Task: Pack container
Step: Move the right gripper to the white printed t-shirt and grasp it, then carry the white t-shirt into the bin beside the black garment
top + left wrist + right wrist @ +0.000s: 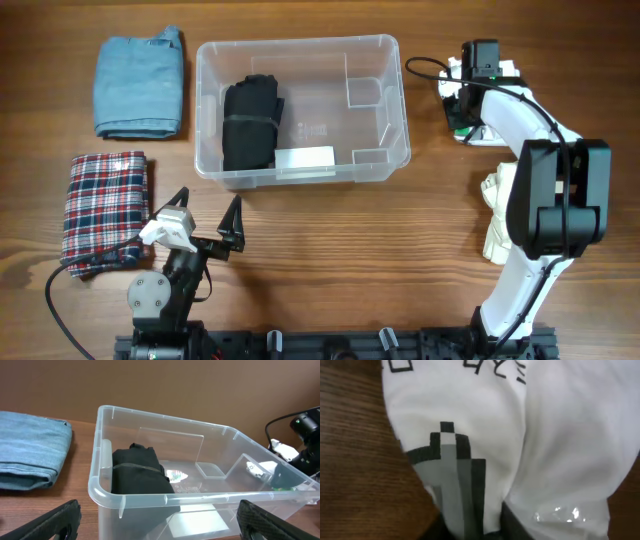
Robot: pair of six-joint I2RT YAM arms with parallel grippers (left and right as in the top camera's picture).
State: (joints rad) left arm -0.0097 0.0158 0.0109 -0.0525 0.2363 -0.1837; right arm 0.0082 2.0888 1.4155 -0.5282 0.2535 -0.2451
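The clear container (300,45) stands at the back middle of the table, with a folded black garment (250,125) in its left part. In the left wrist view the container (165,416) is just ahead, with the black garment (140,472) inside. My left gripper (208,212) is open and empty, in front of the container's left end; its fingers are short of the near wall (157,527). My right gripper (462,112) is down on a white printed garment (487,133) to the right of the container. Its jaws (470,530) pinch the white fabric (560,435).
A folded blue denim garment (140,85) lies at the back left. A folded plaid garment (105,205) lies at the left, next to my left arm. A cream garment (495,215) lies at the right, partly under my right arm.
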